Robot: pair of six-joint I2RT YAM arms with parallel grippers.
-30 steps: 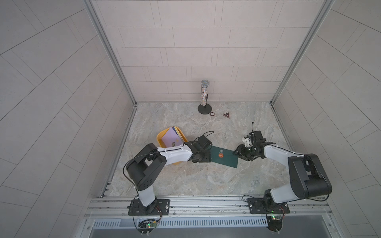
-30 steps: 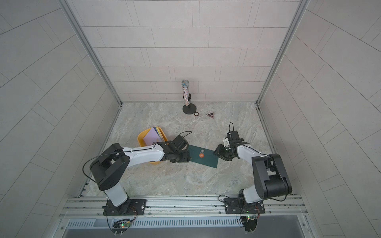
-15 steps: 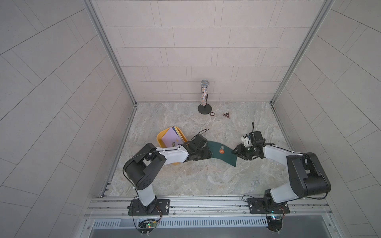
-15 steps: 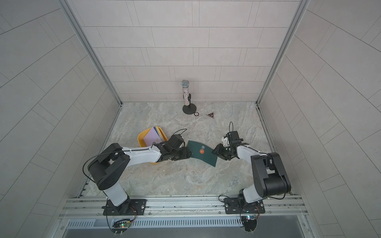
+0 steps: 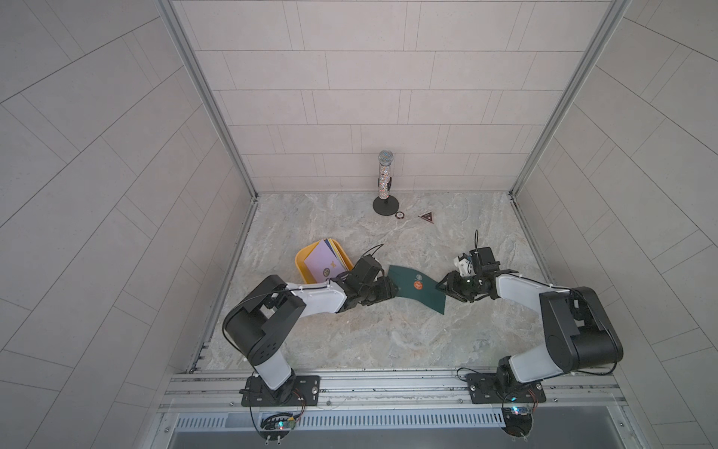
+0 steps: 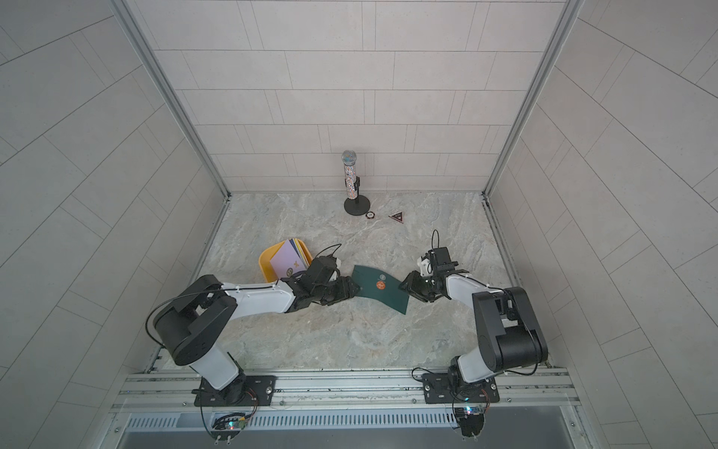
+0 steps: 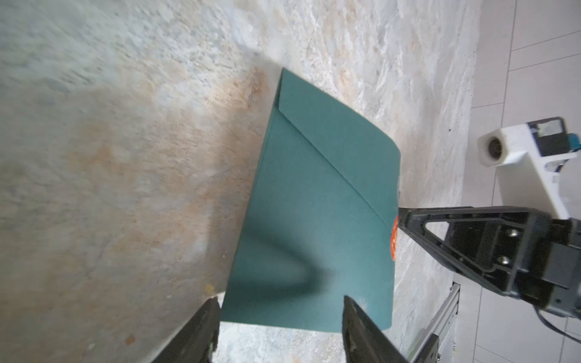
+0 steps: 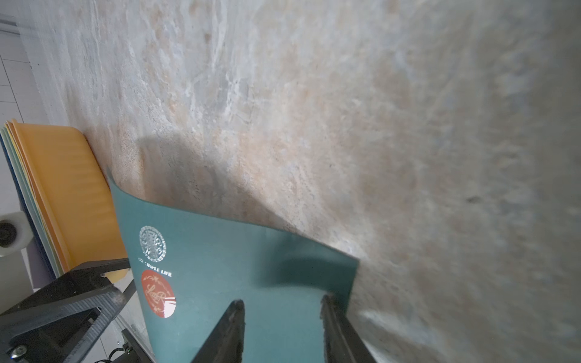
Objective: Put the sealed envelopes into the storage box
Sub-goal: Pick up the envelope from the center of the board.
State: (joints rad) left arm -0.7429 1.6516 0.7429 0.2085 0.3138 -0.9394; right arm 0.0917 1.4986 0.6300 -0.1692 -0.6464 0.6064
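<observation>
Envelope (image 5: 417, 285), dark green, in the middle of the table (image 5: 388, 342), bent up like a little bridge. Not in the storage box (image 5: 301, 268) yet. Left end of it at the left gripper (image 5: 390, 289), right end at the right gripper (image 5: 441, 288). Near right corner down on the table. On its top face 2 round stickers: a silver sticker (image 8: 152, 244) and, just beside it, an orange sticker (image 8: 158, 294). Left gripper fingers (image 7: 201, 333) quite wide apart, with the short edge of the green envelope right at the tips. Real hold or only a touch: cannot tell. Right gripper fingers (image 8: 231, 330) a bit apart too, less wide, lying over the other end. Same there: hold or not, cannot tell. Storage box, yellow, to the left and a little farther back, just behind the left gripper. Inside it a pile of other envelopes, with a lilac envelope (image 5: 324, 261) on top, poking out past the far rim. Far back by the wall, well apart: a sparkly microphone (image 5: 384, 175) upright on a round black base, a small round chip (image 5: 399, 214) just beside the base, a small dark triangle (image 5: 426, 217) right of the chip.
</observation>
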